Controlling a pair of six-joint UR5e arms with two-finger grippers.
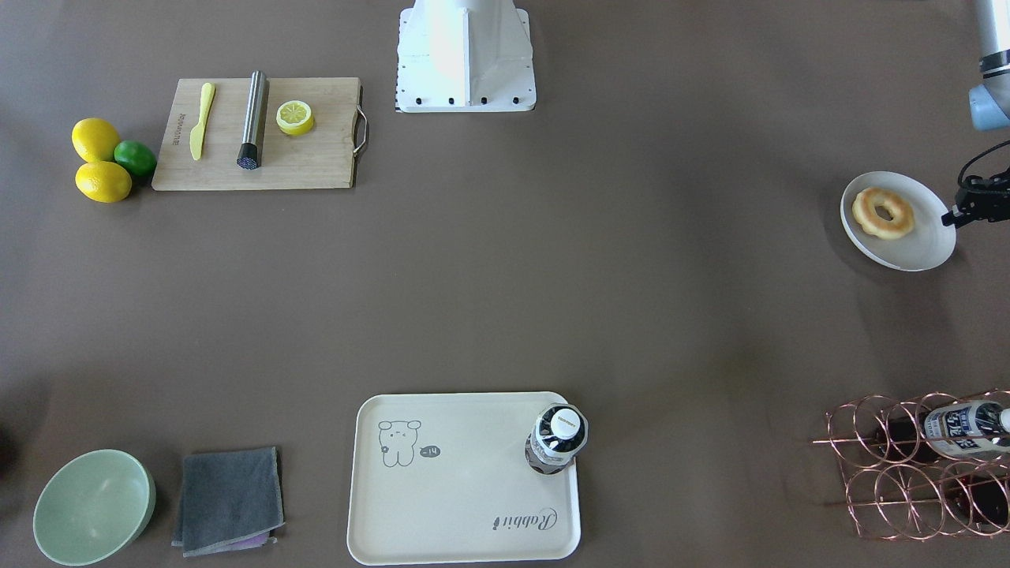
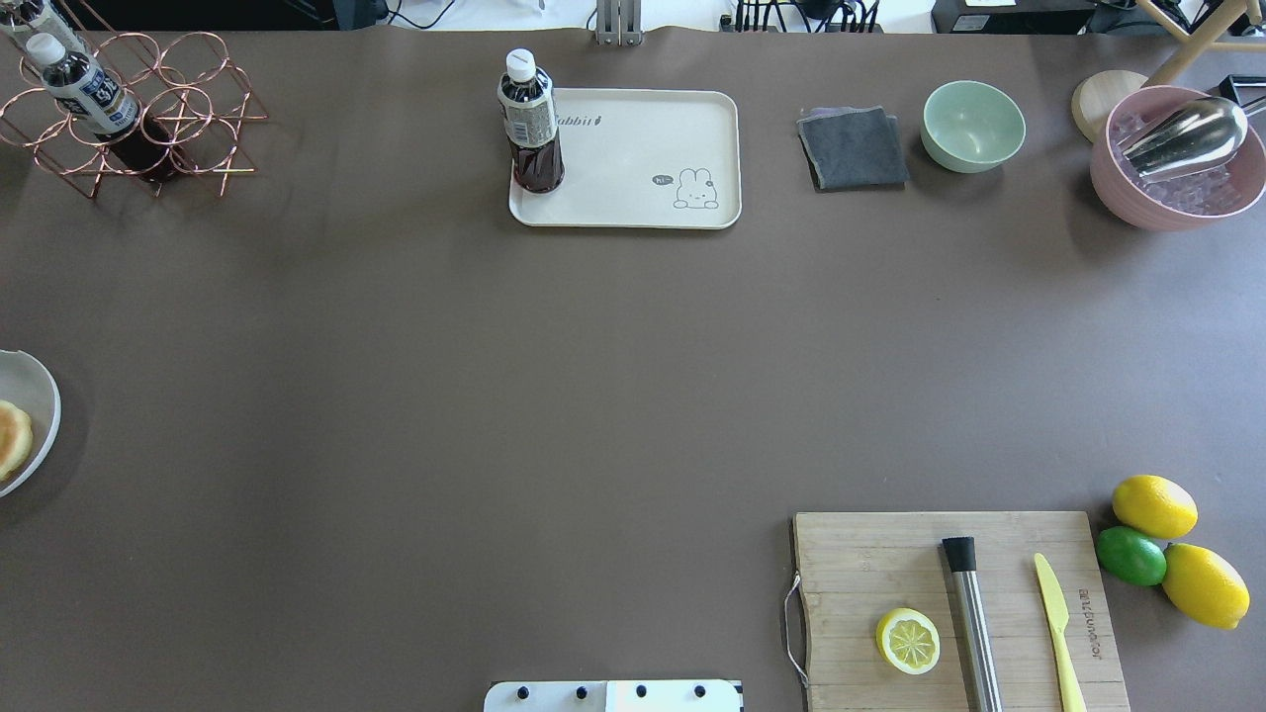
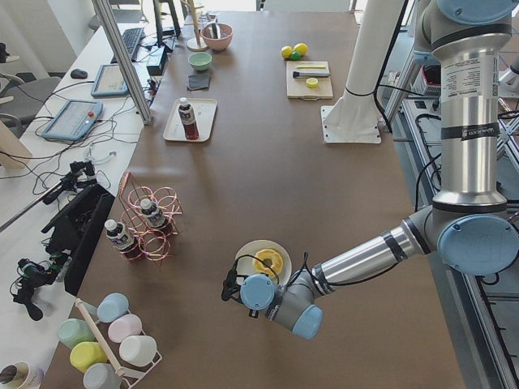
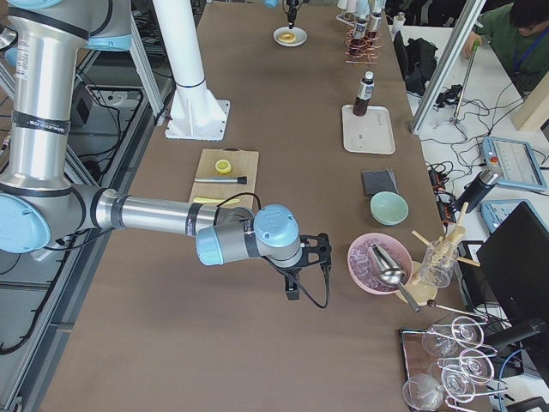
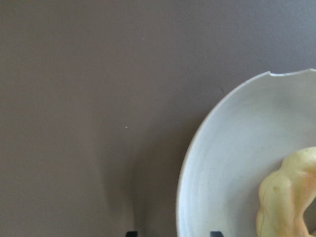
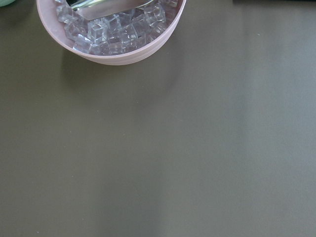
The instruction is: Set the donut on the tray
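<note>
The golden ring donut (image 1: 883, 212) lies on a round off-white plate (image 1: 915, 251) at the table's left end; it also shows in the left wrist view (image 5: 289, 197). My left gripper (image 1: 956, 214) hangs at the plate's outer rim, beside the donut and not touching it; in the wrist view (image 5: 173, 234) its tips stand apart, partly open and closing. The cream tray (image 1: 465, 505) with the bear drawing lies mid-table on the far side, with a dark drink bottle (image 1: 556, 438) upright in one corner. My right gripper (image 4: 294, 292) hovers near the pink bowl; I cannot tell whether it is open.
A copper wire rack (image 1: 907, 465) with bottles stands near the plate's end. A cutting board (image 1: 252, 158) holds a lemon half, a knife and a steel cylinder, with lemons and a lime beside it. A green bowl (image 1: 93, 505), a grey cloth (image 1: 229, 498) and a pink ice bowl (image 2: 1177, 158) are further off.
</note>
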